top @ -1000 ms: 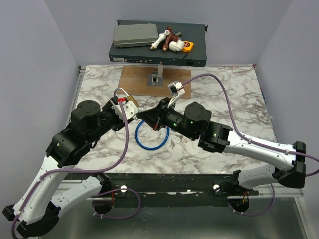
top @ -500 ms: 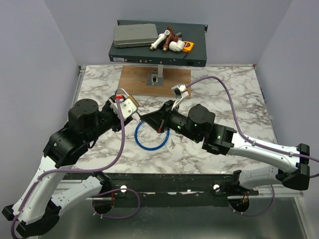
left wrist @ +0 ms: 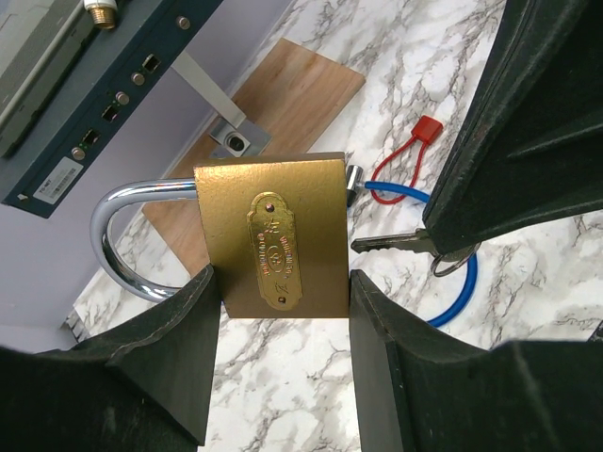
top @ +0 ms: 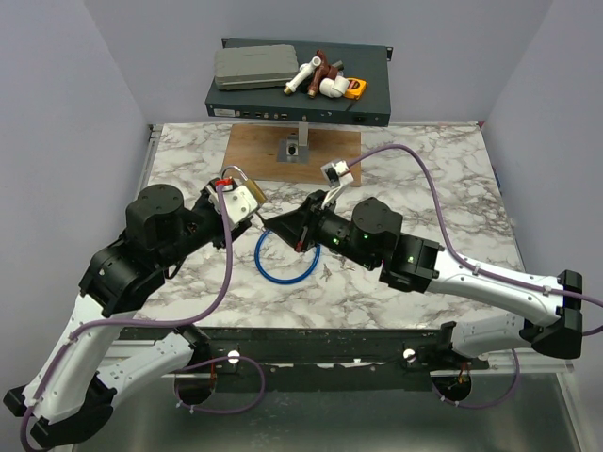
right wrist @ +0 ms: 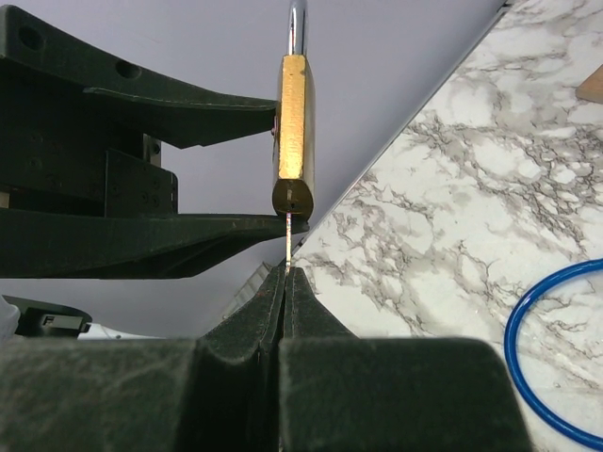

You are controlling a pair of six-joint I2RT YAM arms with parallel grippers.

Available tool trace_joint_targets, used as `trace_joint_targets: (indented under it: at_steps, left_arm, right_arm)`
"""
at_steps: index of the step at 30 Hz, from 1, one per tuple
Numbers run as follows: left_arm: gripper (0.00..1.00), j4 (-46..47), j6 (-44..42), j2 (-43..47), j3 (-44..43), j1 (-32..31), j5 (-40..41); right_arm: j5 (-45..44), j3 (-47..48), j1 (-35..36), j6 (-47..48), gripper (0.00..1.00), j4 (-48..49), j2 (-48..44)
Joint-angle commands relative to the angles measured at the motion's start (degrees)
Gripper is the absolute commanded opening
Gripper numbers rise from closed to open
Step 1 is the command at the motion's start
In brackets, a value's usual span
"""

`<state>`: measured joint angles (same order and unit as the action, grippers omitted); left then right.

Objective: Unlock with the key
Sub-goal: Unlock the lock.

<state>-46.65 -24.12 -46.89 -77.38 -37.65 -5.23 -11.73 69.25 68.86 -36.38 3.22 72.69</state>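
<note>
- White-grey veined marble tabletop [top: 424,179], plain lavender walls [top: 94,75] round it.
- L gripper [left wrist: 281,301] clamped on brass padlock w/ silver shackle [left wrist: 273,235].
- R gripper [right wrist: 285,275] pinched tight on tiny silver metal key [left wrist: 396,243]; blade tip meets padlock base, betw. both grippers.

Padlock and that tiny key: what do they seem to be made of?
The padlock body looks like brass or brass-coloured metal: it is golden with a faintly grainy sheen and has a riveted embossed plate. Its shackle looks like polished chromed steel, mirror-bright. The key seems to be plain silvery metal, a duller grey.
</note>
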Motion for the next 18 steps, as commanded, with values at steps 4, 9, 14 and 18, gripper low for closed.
trace_joint_targets:
  at_steps: [4,9,14,18]
  left_arm:
    - [0.00,4.0,0.2,0.4,-3.2,-0.4,-1.3]
    - [0.00,3.9,0.2,0.4,-3.4,-0.3,-1.5]
    - [0.00,3.9,0.4,0.4,-3.8,-0.3,-1.5]
    - [0.00,3.9,0.4,0.3,-4.0,-0.4,-1.5]
  right_arm:
    - [0.0,2.2,-0.1,0.9,0.01,-0.8,1.0]
    - [-0.3,2.5,-0.2,1.3,0.01,-0.6,1.1]
    - [-0.6,3.0,-0.1,1.7,0.01,-0.6,1.6]
    - [-0.9,2.9,-0.1,1.8,0.01,-0.6,1.7]
